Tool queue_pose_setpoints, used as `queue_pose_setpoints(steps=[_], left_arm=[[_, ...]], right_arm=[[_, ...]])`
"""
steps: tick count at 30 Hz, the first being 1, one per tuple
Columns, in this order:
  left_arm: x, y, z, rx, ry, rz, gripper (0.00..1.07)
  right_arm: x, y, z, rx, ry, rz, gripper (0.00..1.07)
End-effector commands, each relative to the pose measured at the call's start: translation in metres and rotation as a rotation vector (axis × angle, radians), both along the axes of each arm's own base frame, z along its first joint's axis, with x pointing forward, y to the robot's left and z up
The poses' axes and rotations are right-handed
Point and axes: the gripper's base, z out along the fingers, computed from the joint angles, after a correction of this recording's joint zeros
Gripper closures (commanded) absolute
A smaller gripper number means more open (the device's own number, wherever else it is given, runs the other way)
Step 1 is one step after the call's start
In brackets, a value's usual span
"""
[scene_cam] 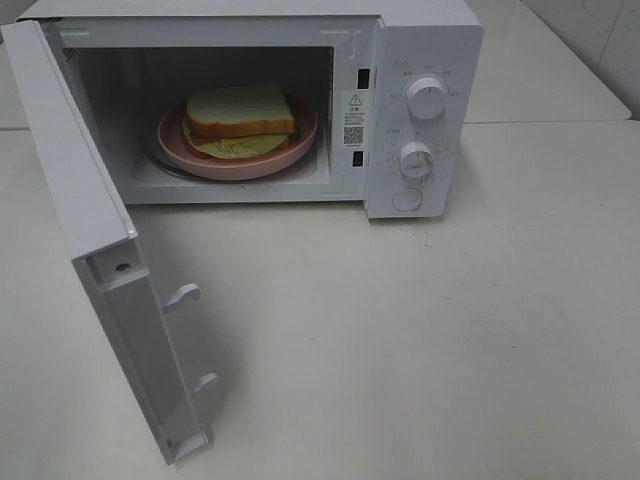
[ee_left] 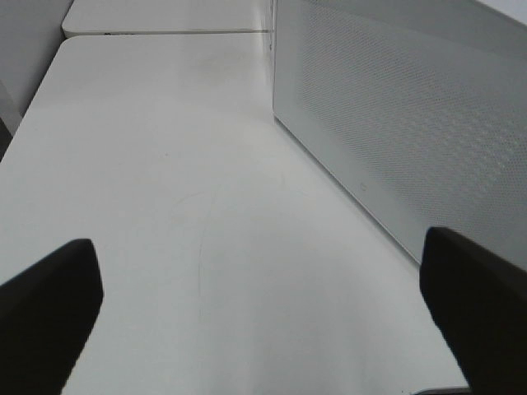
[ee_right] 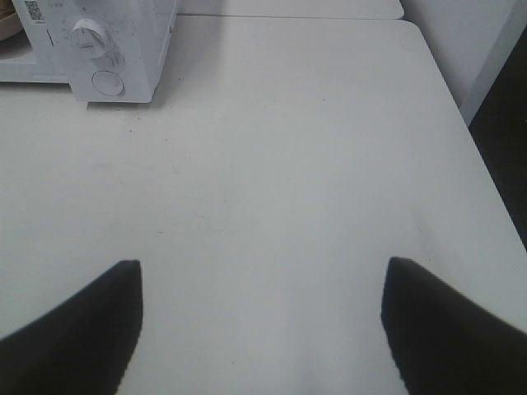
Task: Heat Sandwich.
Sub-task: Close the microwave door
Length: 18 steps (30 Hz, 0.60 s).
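The sandwich [scene_cam: 240, 120], pale bread slices with a yellow layer, lies on a round pink plate [scene_cam: 236, 172] inside the white microwave [scene_cam: 425, 40]. The microwave door [scene_cam: 90, 230] stands wide open, swung out to the left. Neither gripper shows in the exterior high view. In the left wrist view my left gripper [ee_left: 259, 271] is open and empty above the table, beside the door's outer face [ee_left: 395, 123]. In the right wrist view my right gripper [ee_right: 263, 284] is open and empty over the table, well away from the microwave's control panel [ee_right: 123, 49].
The control panel carries two knobs [scene_cam: 428, 97] [scene_cam: 415, 160] and a round button [scene_cam: 407, 199]. The open door juts far toward the table's front left. The table's right edge [ee_right: 461, 123] shows in the right wrist view.
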Motion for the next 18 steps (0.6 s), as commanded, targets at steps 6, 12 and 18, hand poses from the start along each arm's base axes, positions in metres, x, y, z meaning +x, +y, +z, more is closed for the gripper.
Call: queue_pose_setpoints(steps=[6, 12, 18], left_arm=[[-0.004, -0.001, 0.003, -0.007, -0.045, -0.002, 0.05], [0.017, 0.0, 0.018, -0.014, -0.06, 0.01, 0.09], [0.046, 0.0, 0.021, -0.035, 0.004, 0.01, 0.3]], right_arm=[[-0.003, 0.0, 0.0, 0.004, -0.035, -0.002, 0.31], [-0.003, 0.0, 0.0, 0.004, -0.035, -0.002, 0.31], [-0.003, 0.0, 0.0, 0.004, -0.035, -0.002, 0.31]])
